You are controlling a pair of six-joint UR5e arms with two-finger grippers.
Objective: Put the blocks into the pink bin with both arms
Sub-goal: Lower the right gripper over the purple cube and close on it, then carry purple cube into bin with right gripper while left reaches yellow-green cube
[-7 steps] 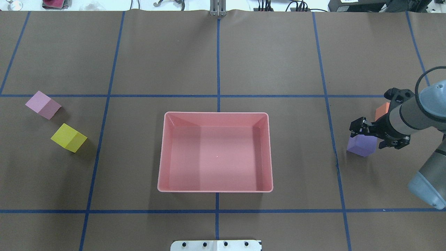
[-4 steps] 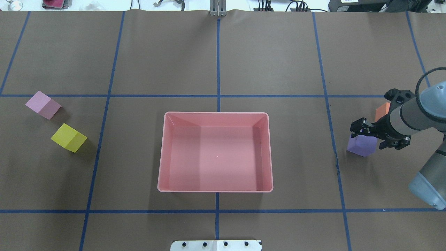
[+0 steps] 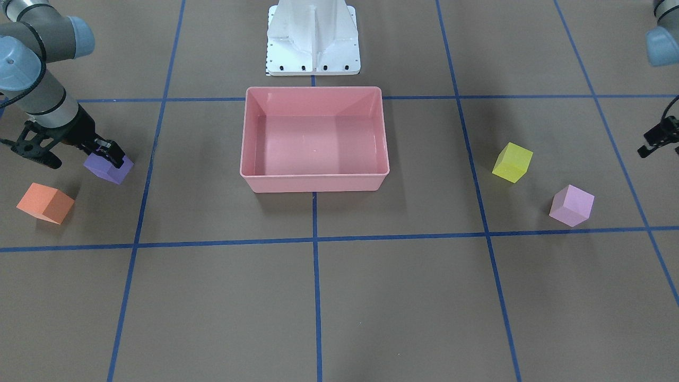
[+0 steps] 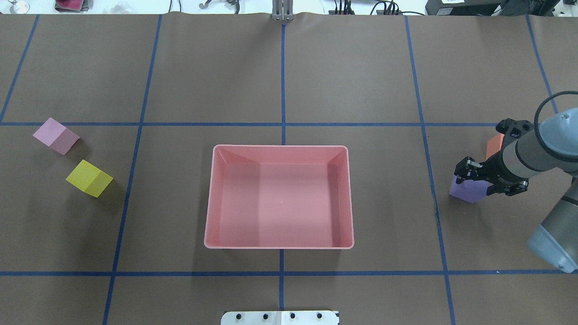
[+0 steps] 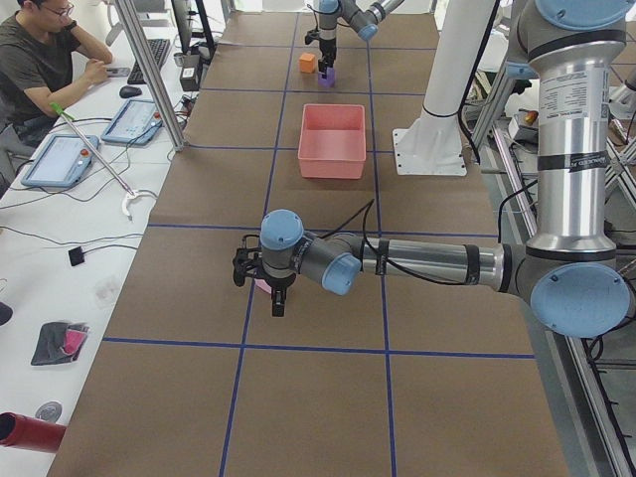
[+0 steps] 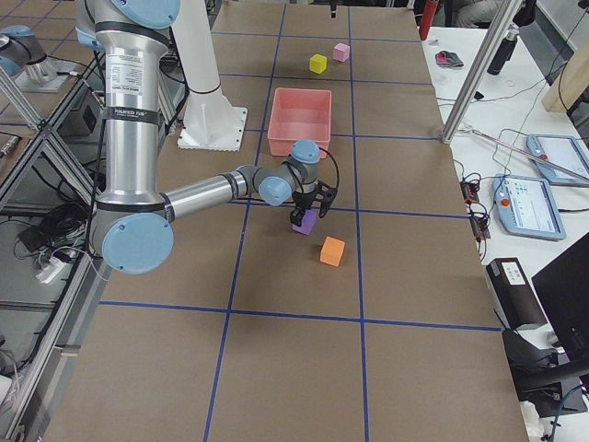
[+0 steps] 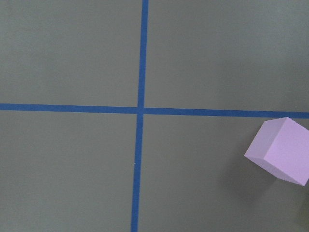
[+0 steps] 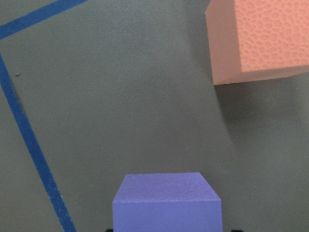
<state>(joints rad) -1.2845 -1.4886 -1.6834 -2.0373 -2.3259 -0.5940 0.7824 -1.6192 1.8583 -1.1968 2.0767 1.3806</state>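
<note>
Cubes all lie on the table outside the pink bin (image 3: 313, 183) in the front view. The right gripper (image 3: 109, 154) is low over the purple cube (image 3: 109, 168), jaws spread to either side of it, with the orange cube (image 3: 45, 203) nearby. The yellow cube (image 3: 512, 163) and pink cube (image 3: 571, 205) lie across the bin. The left gripper (image 3: 651, 146) is at the frame edge; I cannot tell how its jaws stand.

Overhead, the arm half hides the orange cube.

The right wrist view shows the purple cube centred at the bottom edge.

The left wrist view shows the pink cube near crossed blue tape lines (image 7: 140, 110).
</note>
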